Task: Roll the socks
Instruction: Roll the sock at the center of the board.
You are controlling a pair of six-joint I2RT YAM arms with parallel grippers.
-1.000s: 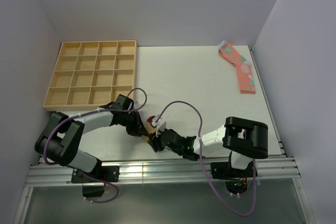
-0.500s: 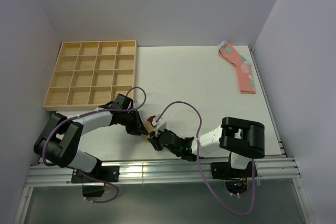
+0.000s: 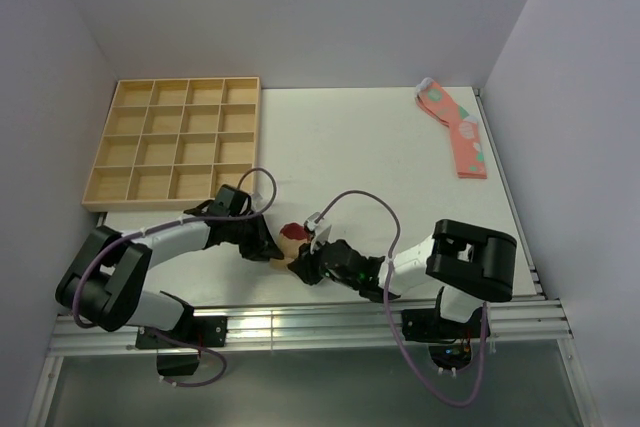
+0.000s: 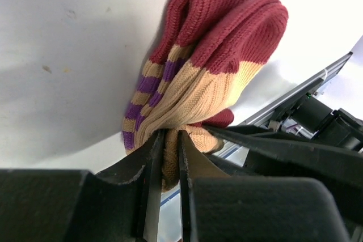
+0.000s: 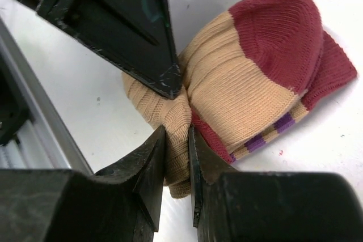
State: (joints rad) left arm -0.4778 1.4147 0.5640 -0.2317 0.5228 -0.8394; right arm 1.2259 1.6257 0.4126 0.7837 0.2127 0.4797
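Note:
A bundled tan sock with a dark red toe and purple stripes (image 3: 288, 243) lies near the front edge of the white table (image 3: 370, 157). My left gripper (image 3: 270, 247) is shut on a fold of the tan sock (image 4: 198, 77). My right gripper (image 3: 301, 265) is shut on another fold of the same sock (image 5: 249, 77), from the opposite side. The two grippers meet at the sock, fingertips almost touching. A pink patterned sock pair (image 3: 455, 127) lies flat at the far right corner.
A wooden tray with many compartments (image 3: 175, 142) stands at the back left. The metal rail (image 3: 300, 322) runs along the table's front edge, just below the grippers. Grey walls close in on both sides.
The right gripper has shifted slightly right and the sock bundle now shows more between the grippers. The left gripper has stayed in place.

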